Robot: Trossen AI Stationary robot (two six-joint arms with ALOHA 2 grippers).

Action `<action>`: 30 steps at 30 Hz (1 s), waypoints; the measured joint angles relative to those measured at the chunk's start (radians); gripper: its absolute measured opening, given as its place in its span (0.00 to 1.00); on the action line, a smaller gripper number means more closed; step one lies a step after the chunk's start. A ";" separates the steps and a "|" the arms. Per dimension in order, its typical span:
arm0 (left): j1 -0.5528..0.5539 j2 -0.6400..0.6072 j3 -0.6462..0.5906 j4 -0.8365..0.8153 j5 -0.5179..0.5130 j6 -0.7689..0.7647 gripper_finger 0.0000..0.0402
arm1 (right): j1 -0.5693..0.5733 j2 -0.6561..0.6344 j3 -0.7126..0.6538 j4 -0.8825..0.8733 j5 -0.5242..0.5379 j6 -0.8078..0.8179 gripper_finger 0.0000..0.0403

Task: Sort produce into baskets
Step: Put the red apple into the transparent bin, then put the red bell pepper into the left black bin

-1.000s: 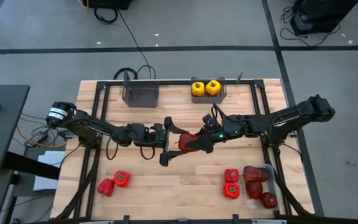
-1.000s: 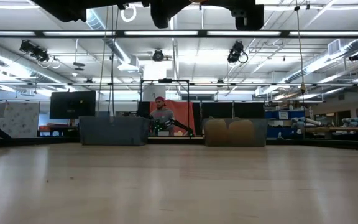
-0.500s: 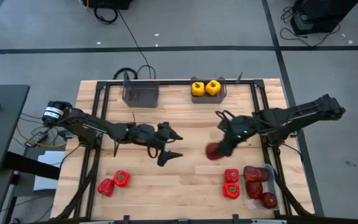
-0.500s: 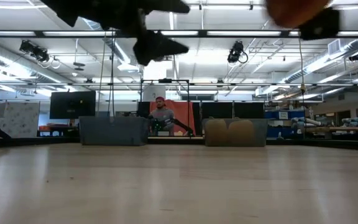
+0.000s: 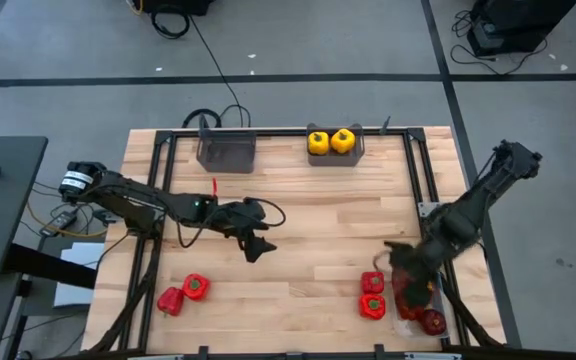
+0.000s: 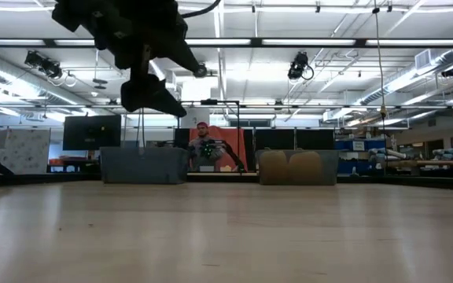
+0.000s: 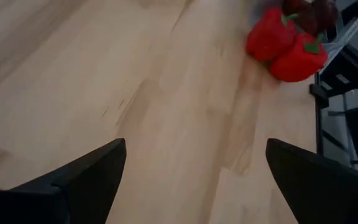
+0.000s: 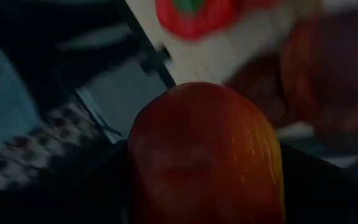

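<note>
Apple in the right gripper: a dark red apple (image 8: 207, 155) sits between the right gripper's (image 5: 411, 272) fingers and fills most of the right wrist view; the fingers are opening to release it.
Right gripper position: above the clear tray (image 5: 446, 318) at the table's near right corner, its arm reaching in from the right edge.
Tray contents: several dark red apples (image 5: 431, 321) lie inside the tray, touching one another.
Red peppers, right: two red peppers (image 5: 372, 296) with green stems sit on the wood just beside the tray's left wall, one against the other; the left wrist view shows the same pair (image 7: 286, 45) ahead of its fingers.
Red peppers, left: two more red peppers (image 5: 184, 293) rest together near the table's near left corner, well apart from any bin.
Yellow peppers: two yellow peppers (image 5: 330, 141) sit side by side in the grey bin (image 5: 358, 152) at the far edge, right of centre.
Second grey bin: the other grey bin (image 5: 226, 153) stands at the far edge, left of centre.
Left gripper: the left gripper (image 5: 258, 232) hangs over bare wood near the table's (image 5: 308, 230) middle, fingers spread wide with nothing between them; in the low view it hangs high at the upper left (image 6: 152, 86).
Background: a person (image 6: 204, 145) is visible in the room far behind the table.
</note>
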 joint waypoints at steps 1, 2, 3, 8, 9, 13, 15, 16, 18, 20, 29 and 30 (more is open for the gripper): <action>0.000 0.000 0.000 -0.010 0.001 -0.009 0.98 | 0.032 0.017 0.000 0.001 -0.002 0.009 0.94; 0.000 0.000 0.000 -0.019 0.001 -0.018 0.98 | 0.061 0.034 0.000 0.000 -0.005 0.011 0.96; 0.000 0.000 0.000 -0.025 0.001 -0.022 0.98 | 0.086 0.053 0.000 -0.004 -0.001 0.011 0.96; 0.002 0.000 0.000 -0.031 0.002 -0.022 0.98 | 0.139 0.133 0.001 -0.062 0.038 0.018 0.96; 0.002 0.000 0.000 -0.030 0.002 -0.021 0.98 | 0.141 0.143 0.001 -0.072 0.045 0.016 0.96; 0.003 0.000 0.000 -0.031 0.006 -0.015 0.98 | 0.142 0.155 0.002 -0.077 0.054 0.015 0.97; 0.003 0.000 0.000 -0.031 0.033 0.001 0.98 | 0.142 0.148 0.002 -0.074 0.054 0.032 0.97; 0.003 0.000 0.000 -0.033 0.054 0.002 0.98 | 0.142 0.140 0.003 -0.075 0.057 0.047 0.97; 0.003 0.000 0.000 -0.053 0.092 0.003 0.98 | 0.142 0.127 0.025 -0.077 0.073 0.063 0.98; 0.002 0.000 0.000 -0.098 0.100 -0.004 0.98 | 0.142 0.113 0.064 -0.075 0.106 0.062 0.97; 0.002 0.000 0.000 -0.214 0.060 -0.053 0.98 | 0.142 0.098 0.240 -0.507 0.160 0.062 0.91; -0.001 -0.001 0.000 -0.215 0.070 -0.054 0.98 | 0.142 0.094 0.252 -0.511 0.181 0.062 0.90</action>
